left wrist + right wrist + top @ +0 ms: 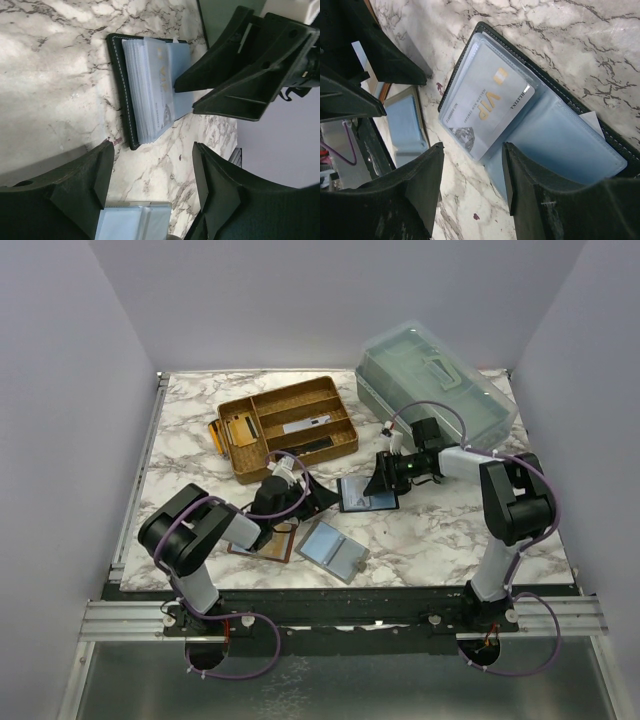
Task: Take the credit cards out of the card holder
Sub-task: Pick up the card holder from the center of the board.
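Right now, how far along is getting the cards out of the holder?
Done: the card holder lies open. In hand: the left gripper and right gripper hover open at it, gripping nothing. Left: the VIP credit card is not yet out of the holder, so pulling cards out looks not yet started.

Table (440,530): white marble-pattern top, grey veins. Back, centre-left: gold-tan divided tray (280,392), set askew. Back right corner: translucent pale green lidded box (435,380). Centre: black card holder (365,492), lying open, blue-grey pockets facing up. Front centre: grey holder (333,550), open flat. Just left of it: brown holder (270,548), partly hidden
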{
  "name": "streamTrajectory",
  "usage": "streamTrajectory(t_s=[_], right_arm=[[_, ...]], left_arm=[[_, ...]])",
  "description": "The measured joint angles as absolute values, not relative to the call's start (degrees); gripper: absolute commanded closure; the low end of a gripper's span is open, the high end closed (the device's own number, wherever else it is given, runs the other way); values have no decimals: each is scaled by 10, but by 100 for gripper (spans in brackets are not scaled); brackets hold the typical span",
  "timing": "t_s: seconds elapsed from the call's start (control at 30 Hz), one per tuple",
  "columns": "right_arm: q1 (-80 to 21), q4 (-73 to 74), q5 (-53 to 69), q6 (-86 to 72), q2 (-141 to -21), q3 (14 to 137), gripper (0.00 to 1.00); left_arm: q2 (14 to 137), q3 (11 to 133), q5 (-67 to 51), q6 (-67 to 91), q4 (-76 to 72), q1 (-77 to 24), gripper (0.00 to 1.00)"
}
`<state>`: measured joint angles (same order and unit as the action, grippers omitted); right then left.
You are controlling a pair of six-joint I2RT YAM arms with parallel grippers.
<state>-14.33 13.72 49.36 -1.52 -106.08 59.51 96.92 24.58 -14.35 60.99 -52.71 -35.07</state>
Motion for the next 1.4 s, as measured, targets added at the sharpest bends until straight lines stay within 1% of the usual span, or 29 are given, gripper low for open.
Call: streamTrajectory(t_s=[0.33, 0.53, 0.77, 0.97, 1.1, 1.4], right_arm=[[-147, 120, 490, -50, -1084, 596, 48], [-149, 116, 501, -61, -1095, 602, 50], [-151, 115, 502, -69, -1109, 609, 64], [-152, 116, 481, -70, -1111, 610, 78], [-152, 117, 470, -69, -1111, 610, 83], [-153, 128, 456, -64, -1115, 618, 85]], left_arm=[[978, 260, -154, 617, -563, -351, 33], [989, 265, -155, 623, -581, -351, 39], [1026, 285, -167, 639, -615, -351, 49], [1063, 309, -178, 653, -645, -350, 50], [1080, 317, -179, 657, -651, -350, 48], [1096, 328, -179, 660, -650, -350, 48]])
